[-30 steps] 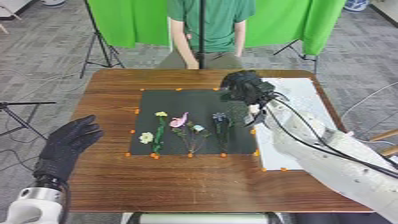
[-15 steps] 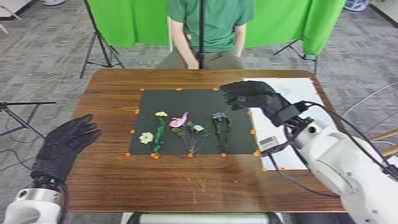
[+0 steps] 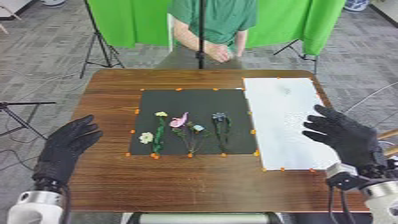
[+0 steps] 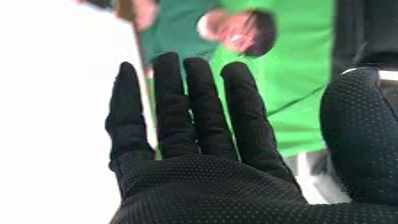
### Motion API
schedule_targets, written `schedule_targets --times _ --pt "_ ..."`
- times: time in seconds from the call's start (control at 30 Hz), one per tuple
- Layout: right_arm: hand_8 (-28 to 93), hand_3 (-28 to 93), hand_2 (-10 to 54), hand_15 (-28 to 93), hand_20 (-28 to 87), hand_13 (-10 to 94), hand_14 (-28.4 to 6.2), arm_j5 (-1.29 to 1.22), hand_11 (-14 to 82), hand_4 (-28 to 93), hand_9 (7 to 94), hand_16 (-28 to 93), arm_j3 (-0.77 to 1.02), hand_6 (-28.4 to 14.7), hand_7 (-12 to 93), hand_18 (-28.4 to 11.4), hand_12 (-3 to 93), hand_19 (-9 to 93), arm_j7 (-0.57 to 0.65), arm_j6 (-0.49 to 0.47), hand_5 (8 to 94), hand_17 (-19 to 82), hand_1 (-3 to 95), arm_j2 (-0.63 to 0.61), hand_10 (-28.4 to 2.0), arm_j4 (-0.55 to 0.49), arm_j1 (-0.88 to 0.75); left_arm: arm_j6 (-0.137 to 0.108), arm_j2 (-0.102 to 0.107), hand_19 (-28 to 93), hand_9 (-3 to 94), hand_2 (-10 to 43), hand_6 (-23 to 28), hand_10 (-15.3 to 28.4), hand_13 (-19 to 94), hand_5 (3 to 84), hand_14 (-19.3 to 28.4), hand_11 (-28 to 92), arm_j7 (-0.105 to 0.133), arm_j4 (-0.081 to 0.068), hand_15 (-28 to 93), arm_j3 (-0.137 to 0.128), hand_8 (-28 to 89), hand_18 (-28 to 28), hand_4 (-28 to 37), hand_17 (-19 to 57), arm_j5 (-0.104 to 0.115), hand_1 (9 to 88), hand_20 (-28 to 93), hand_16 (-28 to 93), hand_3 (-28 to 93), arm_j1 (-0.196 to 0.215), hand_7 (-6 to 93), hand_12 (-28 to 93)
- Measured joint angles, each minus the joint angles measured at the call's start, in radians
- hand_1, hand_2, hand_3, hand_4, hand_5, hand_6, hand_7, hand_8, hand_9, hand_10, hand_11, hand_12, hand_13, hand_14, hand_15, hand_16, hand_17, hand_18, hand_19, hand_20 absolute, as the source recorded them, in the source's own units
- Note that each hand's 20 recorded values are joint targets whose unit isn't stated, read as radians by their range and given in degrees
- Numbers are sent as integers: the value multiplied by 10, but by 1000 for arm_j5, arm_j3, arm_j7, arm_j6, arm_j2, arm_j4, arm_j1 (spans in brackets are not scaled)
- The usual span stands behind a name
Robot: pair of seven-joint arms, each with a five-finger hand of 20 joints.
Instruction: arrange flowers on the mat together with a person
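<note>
Desk (image 3: 178, 190): brown wood. Black mat (image 3: 187, 97), one, about the middle of the desk, orange markers (image 3: 189, 155) along its edges. Flowers, laid flat on the mat, stems mostly toward 6 o'clock: cream flower (image 3: 146, 137), at 8 o'clock; pale yellow flower (image 3: 161, 114), green-stemmed, at 10; pink flower (image 3: 179, 120), toward 9, near centre; pale blue flower (image 3: 198, 128), just 6 of centre; dusky blue flower (image 3: 219, 116), at 2. White board (image 3: 275, 120), at 3 o'clock, just beside the mat. Left robot hand (image 3: 64, 150), desk's 9 o'clock side: fingers relaxed, barely spread. Right robot hand (image 3: 348, 137), desk's 3 o'clock side: fingers (image 4: 251, 100) straight, slightly spread, thumb (image 4: 355, 135) well out.
</note>
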State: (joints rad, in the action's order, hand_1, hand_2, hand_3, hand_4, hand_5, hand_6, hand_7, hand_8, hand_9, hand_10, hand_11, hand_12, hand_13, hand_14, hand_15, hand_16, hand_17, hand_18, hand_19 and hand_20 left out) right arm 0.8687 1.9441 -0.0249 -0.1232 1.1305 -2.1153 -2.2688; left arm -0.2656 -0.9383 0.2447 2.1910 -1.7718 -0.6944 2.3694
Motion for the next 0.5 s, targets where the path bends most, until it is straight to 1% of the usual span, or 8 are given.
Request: schedule_targets --times 0.17,0.27,0.37,0.5 --pt "-88 845 69 277 269 375 -138 14 149 -230 457 266 -12 -49 160 -218 238 507 -7 -7 451 115 145 4 -156 22 -1 2 -1 570 366 70 54 159 319 428 179 347 0 0 474 11 -94 238 -216 -21 0 294 86 -1 705 -7 242 176" --pt "-90 848 69 288 270 378 -138 14 155 -230 461 262 -17 -49 166 -218 237 510 -18 -4 456 116 145 11 -157 22 10 10 -3 570 368 70 54 159 319 431 180 348 -7 -5 474 17 -94 238 -217 -21 -1 295 86 -1 704 -17 243 176" --pt "-92 849 70 292 270 378 -138 11 158 -231 461 255 -29 -49 167 -218 235 511 -23 1 458 117 146 15 -157 21 19 12 -3 570 370 71 54 161 320 432 180 347 -10 -10 474 18 -95 239 -217 -21 -1 296 87 -1 704 -31 242 175" --pt "-94 852 71 300 270 382 -139 14 160 -230 464 251 -43 -49 171 -217 234 511 -22 1 463 118 147 20 -158 21 31 12 -4 570 371 71 55 159 320 433 180 347 -14 -9 476 11 -94 239 -217 -21 -1 296 87 -1 703 -27 241 175"
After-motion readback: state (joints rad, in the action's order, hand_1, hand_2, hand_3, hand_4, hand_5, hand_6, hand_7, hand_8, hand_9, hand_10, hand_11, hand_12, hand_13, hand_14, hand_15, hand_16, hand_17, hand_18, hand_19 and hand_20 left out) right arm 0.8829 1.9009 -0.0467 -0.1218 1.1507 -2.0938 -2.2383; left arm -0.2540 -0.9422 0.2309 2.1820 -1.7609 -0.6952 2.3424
